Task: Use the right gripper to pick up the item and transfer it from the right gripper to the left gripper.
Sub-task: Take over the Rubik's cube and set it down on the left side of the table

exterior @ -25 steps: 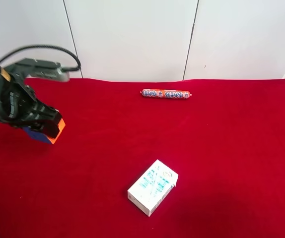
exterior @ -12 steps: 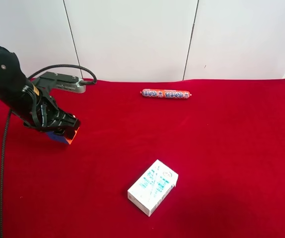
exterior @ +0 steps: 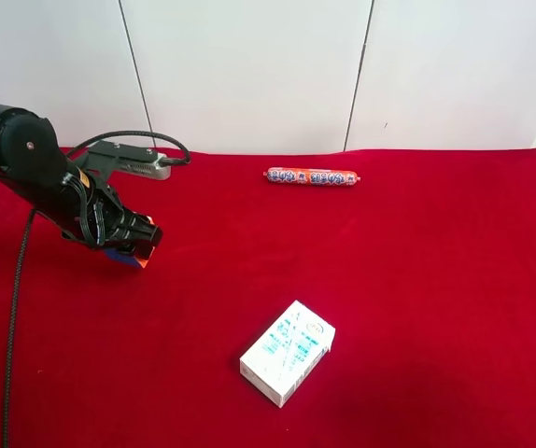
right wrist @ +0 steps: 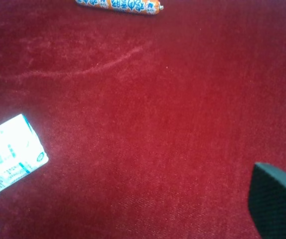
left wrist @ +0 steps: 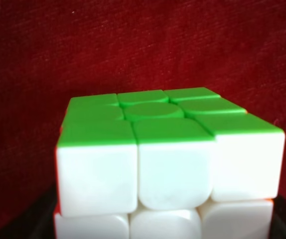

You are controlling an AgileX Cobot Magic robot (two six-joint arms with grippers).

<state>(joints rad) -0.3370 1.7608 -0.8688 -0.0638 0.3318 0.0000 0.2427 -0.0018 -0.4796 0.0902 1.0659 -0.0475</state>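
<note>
Red-clothed table [exterior: 436, 280], high view. Near the left edge, the left gripper [exterior: 128, 239] is closed around the puzzle cube [exterior: 135, 256], of which only orange and blue faces show. Its black arm carries a grey camera box [exterior: 137, 163] and a loose black cable [exterior: 8, 355]. An orange sausage stick [exterior: 312, 176] lies along the far edge, close to it. A white-and-teal carton [exterior: 288, 352] lies flat and askew near the middle of the near edge, well apart from both.
</note>
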